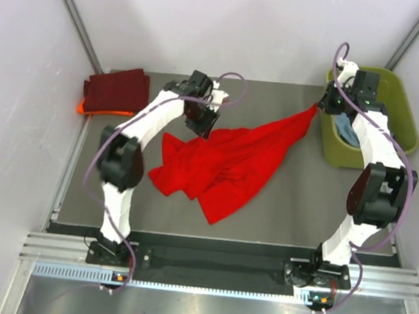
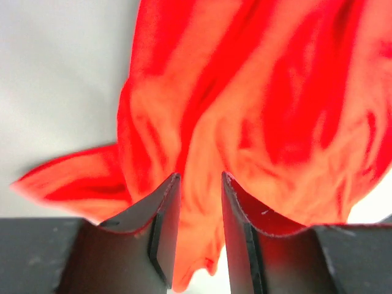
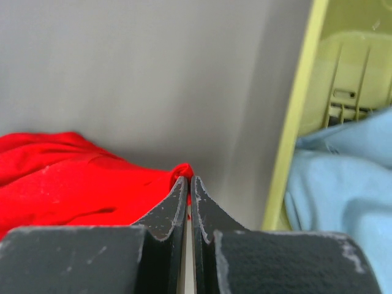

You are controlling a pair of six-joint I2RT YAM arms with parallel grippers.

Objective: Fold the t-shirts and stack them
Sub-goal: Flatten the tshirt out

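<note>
Right now: the bright red t-shirt (image 1: 223,166) lies crumpled mid-tabletop (image 1: 293,218), with one corner drawn out in a taut tongue toward the upper right of the overhead frame. Right end effector (image 1: 322,106) has that corner. Its fingers are together, and its wrist view shows a nub of red cloth pinched at the tips. It sits just beside the olive-green tub (image 1: 404,99), which holds the light blue t-shirt (image 1: 345,131).

Left end effector (image 1: 202,124) hangs over the shirt's upper-left edge. Fingers are apart, and red cloth fills the gap in its wrist view. No visible squeeze, and I can't tell if the pads touch fabric.

Key geometry: the shirt's long axis runs diagonally, lower left to upper right, anchored at the right-arm end. The bunched mass sits below and to the lower right of the left end effector, so the left arm is nearer for the second hold. Likely next need: catch a hem or shoulder on that side, then pull apart along the diagonal to flatten. Risk: grabbing several layers of the wad.

Stack, upper left: folded dark maroon t-shirt (image 1: 117,89) on top of the orange t-shirt (image 1: 85,107), only an orange sliver showing. Red one not yet folded.
</note>
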